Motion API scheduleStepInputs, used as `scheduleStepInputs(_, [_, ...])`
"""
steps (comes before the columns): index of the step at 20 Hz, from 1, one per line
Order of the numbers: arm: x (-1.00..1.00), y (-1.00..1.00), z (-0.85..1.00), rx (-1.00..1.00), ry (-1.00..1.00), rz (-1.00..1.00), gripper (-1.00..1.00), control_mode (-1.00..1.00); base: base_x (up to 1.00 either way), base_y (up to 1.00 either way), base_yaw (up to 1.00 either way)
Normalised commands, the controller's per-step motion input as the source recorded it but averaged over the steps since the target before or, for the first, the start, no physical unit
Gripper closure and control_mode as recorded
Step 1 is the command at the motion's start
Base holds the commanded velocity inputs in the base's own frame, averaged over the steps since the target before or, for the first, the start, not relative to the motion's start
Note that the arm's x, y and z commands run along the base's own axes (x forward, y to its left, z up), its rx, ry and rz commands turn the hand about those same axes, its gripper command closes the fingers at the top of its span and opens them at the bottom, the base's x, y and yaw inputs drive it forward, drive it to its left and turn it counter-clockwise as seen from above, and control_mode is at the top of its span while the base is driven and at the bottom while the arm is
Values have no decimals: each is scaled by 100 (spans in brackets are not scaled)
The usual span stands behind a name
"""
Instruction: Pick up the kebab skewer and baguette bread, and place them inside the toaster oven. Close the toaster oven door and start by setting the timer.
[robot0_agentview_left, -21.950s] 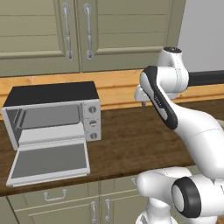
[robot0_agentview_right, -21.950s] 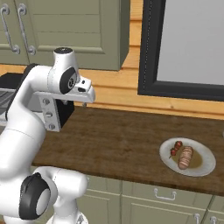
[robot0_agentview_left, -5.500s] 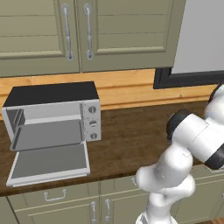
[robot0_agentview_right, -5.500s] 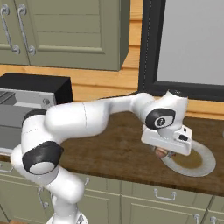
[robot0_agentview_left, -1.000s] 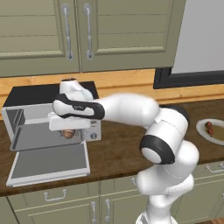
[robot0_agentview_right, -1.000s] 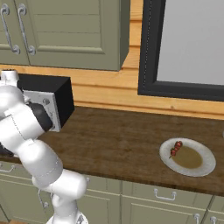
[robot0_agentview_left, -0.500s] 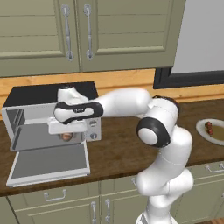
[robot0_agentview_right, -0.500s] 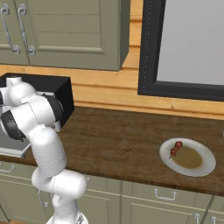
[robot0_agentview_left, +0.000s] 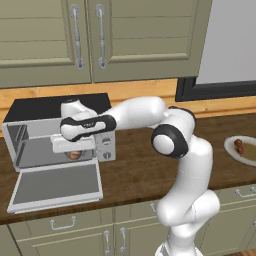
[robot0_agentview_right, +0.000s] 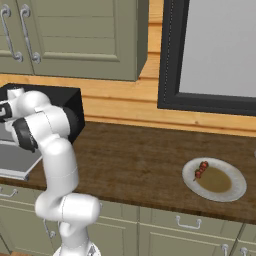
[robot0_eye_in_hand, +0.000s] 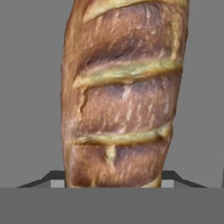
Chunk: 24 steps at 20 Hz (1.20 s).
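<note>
The baguette bread (robot0_eye_in_hand: 122, 96), tan with pale score marks, fills the hand view up close. My gripper (robot0_agentview_left: 74, 151) is shut on the baguette bread (robot0_agentview_left: 76, 155) at the mouth of the toaster oven (robot0_agentview_left: 55, 107), just above its floor. The toaster oven door (robot0_agentview_left: 55, 182) lies dropped open and flat in front. The kebab skewer (robot0_agentview_right: 201, 169) rests on a grey plate (robot0_agentview_right: 235, 192) far to the right on the counter; the kebab skewer (robot0_agentview_left: 239, 145) also sits at the left base view's right edge. The bread hides my fingertips in the hand view.
The toaster oven (robot0_agentview_right: 70, 107) stands at the left end of the dark wooden counter (robot0_agentview_right: 135, 160), with its knobs (robot0_agentview_left: 106, 148) on the right of the front. Green wall cabinets (robot0_agentview_left: 100, 40) hang above. A dark-framed window (robot0_agentview_right: 215, 55) sits at the back right.
The arm's elbow has swung left, toward the oven. The hand with the bread has hardly moved and stays at the oven opening. The skewer and plate have not moved.
</note>
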Motion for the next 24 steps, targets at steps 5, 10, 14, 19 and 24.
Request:
scheduleStepInputs(5, [-16,1,-19,-3,-2,0,-100,-100,0,0,0])
scheduleStepInputs(10, [-45,0,0,-4,-4,0,-100,-100,0,0,0])
scheduleStepInputs(14, [-54,-10,12,-2,-2,0,-100,-100,0,0,0])
scheduleStepInputs(19, [-58,-56,46,-1,-9,0,-100,-100,0,0,0])
scheduleStepInputs(24, [-68,-86,43,0,-10,-1,-100,-100,0,0,0])
